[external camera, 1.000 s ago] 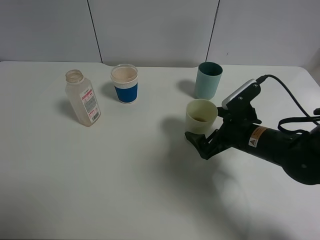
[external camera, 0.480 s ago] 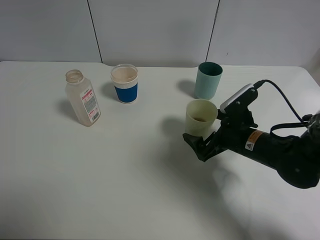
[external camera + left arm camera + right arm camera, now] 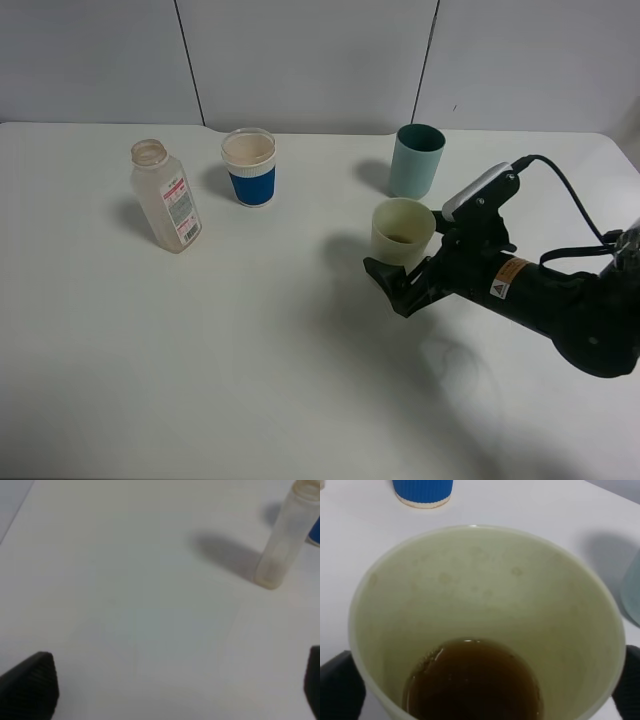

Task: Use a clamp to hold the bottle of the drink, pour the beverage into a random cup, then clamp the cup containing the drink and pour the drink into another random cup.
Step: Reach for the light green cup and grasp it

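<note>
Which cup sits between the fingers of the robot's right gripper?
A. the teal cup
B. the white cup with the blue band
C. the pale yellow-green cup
C: in the right wrist view the pale yellow-green cup sits between the right gripper's dark fingers; the teal cup stands apart.

White table (image 3: 200,350); grey panelled wall (image 3: 300,60)

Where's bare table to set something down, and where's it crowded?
Free: the table front, nearer than the translucent plastic bottle and blue-banded white cup; between that cup and the teal tumbler. Crowded: around the pale yellow-green tumbler, beside the black right arm.
</note>
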Available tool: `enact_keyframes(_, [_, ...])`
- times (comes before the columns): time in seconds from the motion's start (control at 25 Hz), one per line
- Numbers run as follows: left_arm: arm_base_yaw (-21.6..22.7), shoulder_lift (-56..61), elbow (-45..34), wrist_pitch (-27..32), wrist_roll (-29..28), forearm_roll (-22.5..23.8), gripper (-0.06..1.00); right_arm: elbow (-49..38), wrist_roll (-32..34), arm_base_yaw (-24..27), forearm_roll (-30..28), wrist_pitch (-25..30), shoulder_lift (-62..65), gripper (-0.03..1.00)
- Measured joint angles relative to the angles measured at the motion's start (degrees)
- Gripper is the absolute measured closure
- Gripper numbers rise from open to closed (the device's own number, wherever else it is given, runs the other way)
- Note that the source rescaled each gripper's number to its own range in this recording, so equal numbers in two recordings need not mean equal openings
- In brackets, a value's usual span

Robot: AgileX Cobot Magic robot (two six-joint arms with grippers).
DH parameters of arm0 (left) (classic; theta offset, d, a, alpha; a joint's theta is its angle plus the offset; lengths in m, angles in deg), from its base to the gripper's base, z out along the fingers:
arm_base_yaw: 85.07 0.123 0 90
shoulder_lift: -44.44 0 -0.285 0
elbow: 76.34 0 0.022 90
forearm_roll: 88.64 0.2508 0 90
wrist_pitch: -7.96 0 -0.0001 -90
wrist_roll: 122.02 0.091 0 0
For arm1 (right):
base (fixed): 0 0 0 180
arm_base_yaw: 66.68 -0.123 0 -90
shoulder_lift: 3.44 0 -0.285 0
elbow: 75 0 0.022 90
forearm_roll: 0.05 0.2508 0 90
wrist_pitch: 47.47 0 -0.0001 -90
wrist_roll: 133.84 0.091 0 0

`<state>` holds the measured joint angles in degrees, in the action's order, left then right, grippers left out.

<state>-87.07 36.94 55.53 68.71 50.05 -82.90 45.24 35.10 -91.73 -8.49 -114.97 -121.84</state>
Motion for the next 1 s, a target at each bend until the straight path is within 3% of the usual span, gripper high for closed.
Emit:
enact_keyframes(0.04, [0.0, 0.0, 0.0, 0.0, 0.0, 0.0, -0.06, 0.0, 0.0, 0.0, 0.0, 0.0, 0.0, 0.13])
enact_keyframes(0.08, [0.0, 0.0, 0.0, 0.0, 0.0, 0.0, -0.06, 0.0, 0.0, 0.0, 0.0, 0.0, 0.0, 0.29])
enact_keyframes(0.2, [0.0, 0.0, 0.0, 0.0, 0.0, 0.0, -0.06, 0.0, 0.0, 0.0, -0.1, 0.0, 0.0, 0.97])
enact_keyframes(0.24, [0.0, 0.0, 0.0, 0.0, 0.0, 0.0, -0.06, 0.0, 0.0, 0.0, 0.0, 0.0, 0.0, 0.93])
enact_keyframes(0.68, [0.0, 0.0, 0.0, 0.0, 0.0, 0.0, -0.06, 0.0, 0.8, 0.0, 0.3, 0.4, 0.2, 0.93])
enact_keyframes(1.0, [0.0, 0.0, 0.0, 0.0, 0.0, 0.0, -0.06, 0.0, 3.1, 0.0, 4.1, 11.9, 8.0, 0.93])
